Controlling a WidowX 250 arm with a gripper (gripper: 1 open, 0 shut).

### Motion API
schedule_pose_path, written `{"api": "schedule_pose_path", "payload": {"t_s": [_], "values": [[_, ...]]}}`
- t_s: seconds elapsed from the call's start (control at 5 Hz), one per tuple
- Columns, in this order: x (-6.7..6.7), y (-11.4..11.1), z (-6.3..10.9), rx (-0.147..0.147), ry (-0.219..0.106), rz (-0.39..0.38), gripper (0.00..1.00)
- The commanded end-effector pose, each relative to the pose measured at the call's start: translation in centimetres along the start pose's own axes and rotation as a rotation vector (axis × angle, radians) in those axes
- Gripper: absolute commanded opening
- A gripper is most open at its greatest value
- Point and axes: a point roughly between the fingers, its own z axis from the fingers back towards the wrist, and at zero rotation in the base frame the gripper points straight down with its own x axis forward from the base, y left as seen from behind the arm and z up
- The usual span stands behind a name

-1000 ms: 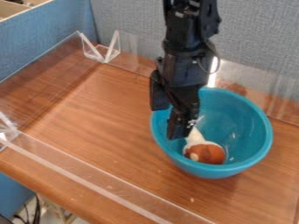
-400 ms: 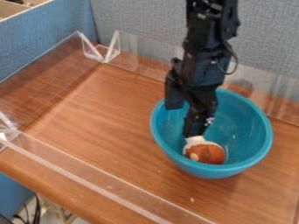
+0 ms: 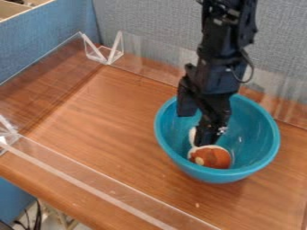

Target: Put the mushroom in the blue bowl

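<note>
From my station I observe the mushroom (image 3: 210, 156) inside the blue bowl (image 3: 236, 169), low against the near part of its inner wall. Orientation: the rounded reddish-brown cap (image 3: 213, 158) faces the camera and the near rim, while the pale stem (image 3: 196, 137) points away, toward the far side of the bowl and slightly to the left in the view. Long axis: it runs from the cap at the near end to the stem at the far end, leaning a little left; I cannot read its exact tilt. The jaws (image 3: 204, 124) of my black arm stand open above the mushroom, over the left half of the bowl; whether a tip touches the stem I cannot tell. Surface: brown wood, with the bowl upright on its right part and a clear strip (image 3: 108, 191) running diagonally across the near left. Room: a grey textured panel (image 3: 142, 22) rises behind the surface, a blue wall (image 3: 54, 36) stands at the far left, and a white wire-like frame (image 3: 103, 50) sits by the back left corner. Dark cables (image 3: 36, 216) show at the lower left.
</note>
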Motion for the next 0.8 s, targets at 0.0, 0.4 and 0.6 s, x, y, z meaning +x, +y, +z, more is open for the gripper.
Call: {"api": "schedule_pose_path", "payload": {"t_s": [0.0,0.4,0.6], "values": [[1.7,1.1,0.7,0.032,-0.049,0.032,1.00],[4.1,-0.4,0.9,0.037,-0.053,0.112,0.00],[3.7,-0.5,1.7,0.040,-0.054,0.080,0.00]]}}
